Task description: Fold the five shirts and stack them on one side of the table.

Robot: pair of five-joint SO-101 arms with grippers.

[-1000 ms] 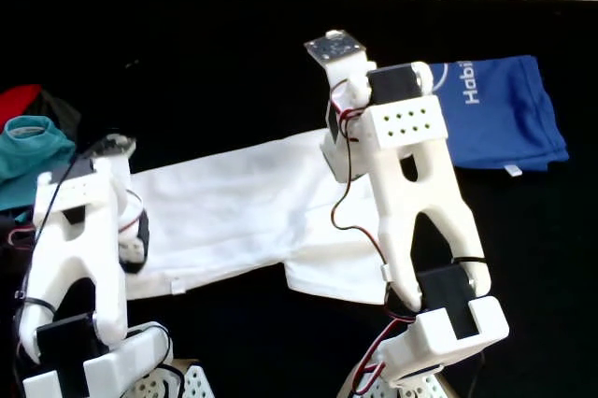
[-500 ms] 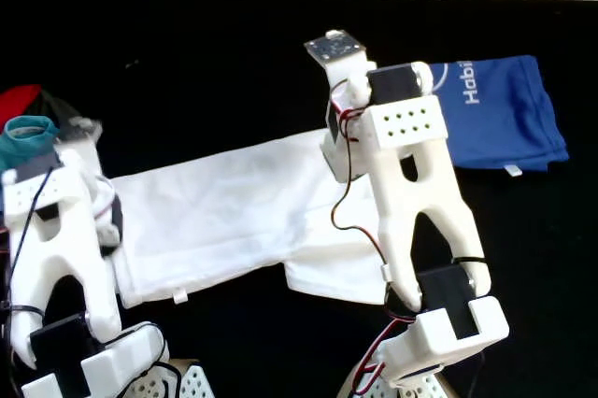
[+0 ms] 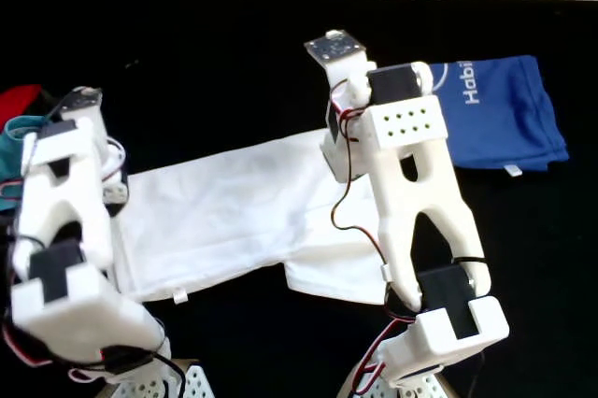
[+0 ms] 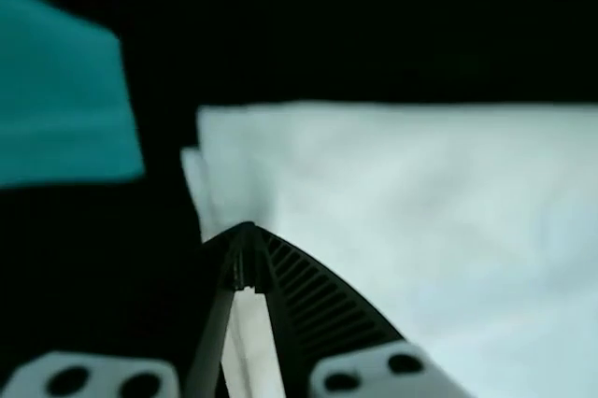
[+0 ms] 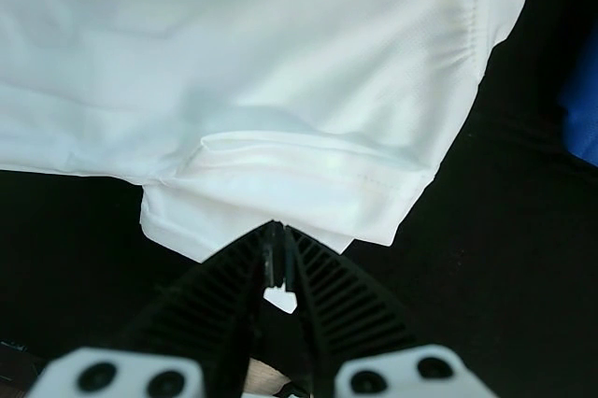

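The left arm [image 3: 61, 202] has just swung out from over the near left corner of the white shirt [image 3: 224, 211] towards the far left. Its pincer [image 4: 245, 230] now hangs over that end's edge, clenched, with nothing in it that I can make out. The right arm [image 3: 411, 183] has not budged. Its pincer [image 5: 274, 230] is clenched too, held above the shirt's right part; whether it nips the cloth I cannot tell.

The white shirt lies as a long strip across the middle of the counter [image 3: 234, 62], so I'd guess the crosswise fold comes next. A blue shirt [image 3: 505, 118] sits folded at the far right, with teal [image 3: 19, 136] and red [image 3: 19, 99] ones bunched at the left edge.

The blue shirt has white lettering [image 3: 467, 82], and a small tag [image 3: 179, 296] sticks out of the white shirt's near hem.
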